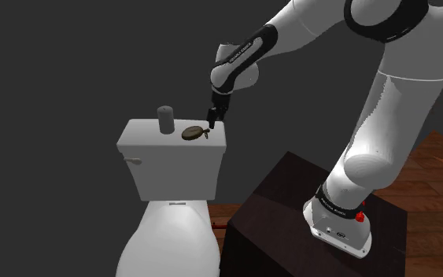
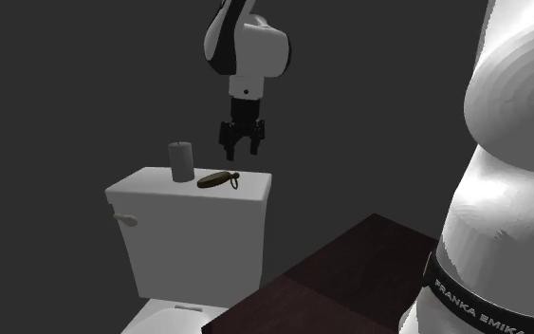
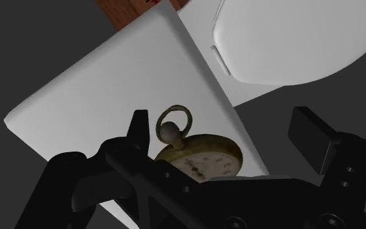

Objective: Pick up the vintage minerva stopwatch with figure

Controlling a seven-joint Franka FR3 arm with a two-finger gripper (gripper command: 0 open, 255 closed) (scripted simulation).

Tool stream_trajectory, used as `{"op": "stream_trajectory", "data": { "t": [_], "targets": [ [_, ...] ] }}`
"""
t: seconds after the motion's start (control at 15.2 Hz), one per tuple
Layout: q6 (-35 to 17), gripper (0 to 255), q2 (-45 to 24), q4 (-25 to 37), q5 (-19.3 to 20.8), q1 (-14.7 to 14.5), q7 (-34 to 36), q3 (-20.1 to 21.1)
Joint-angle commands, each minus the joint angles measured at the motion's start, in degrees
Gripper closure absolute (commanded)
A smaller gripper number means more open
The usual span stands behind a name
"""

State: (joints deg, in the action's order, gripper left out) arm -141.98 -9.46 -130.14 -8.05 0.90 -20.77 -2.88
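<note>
- Hovering just above the stopwatch [image 2: 217, 178], pincer [image 2: 242, 142] spread wide, gripping nothing.
- Stopwatch lies flat on the white toilet tank lid [image 2: 146, 185], close to one edge.
- Grey cylinder [image 2: 180, 160] stands upright just beside it.

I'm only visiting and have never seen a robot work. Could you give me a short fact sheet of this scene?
setting: white toilet with a flat lid on its tank
stopwatch: brownish, lies flat on the lid
cylinder: grey, upright on the lid, beside the stopwatch, apart from it
gripper: black, open, above the stopwatch's ring end, not touching it
held: nothing
stand: dark box beside the toilet
floor: reddish wood
</note>
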Motion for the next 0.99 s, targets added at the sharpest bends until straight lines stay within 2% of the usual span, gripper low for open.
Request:
{"op": "stream_trajectory", "data": {
  "t": [0.0, 0.26, 0.92],
  "targets": [
    [-1.6, 0, -5.0, 3.5, -1.1, 0.4, -1.2, 0.2],
    [-3.6, 0, -14.2, 10.6, -2.9, 1.4, -3.3, 0.9],
    [-8.0, 0, -19.7, 11.7, -4.0, 2.0, -4.5, 1.7]
  ]
}}
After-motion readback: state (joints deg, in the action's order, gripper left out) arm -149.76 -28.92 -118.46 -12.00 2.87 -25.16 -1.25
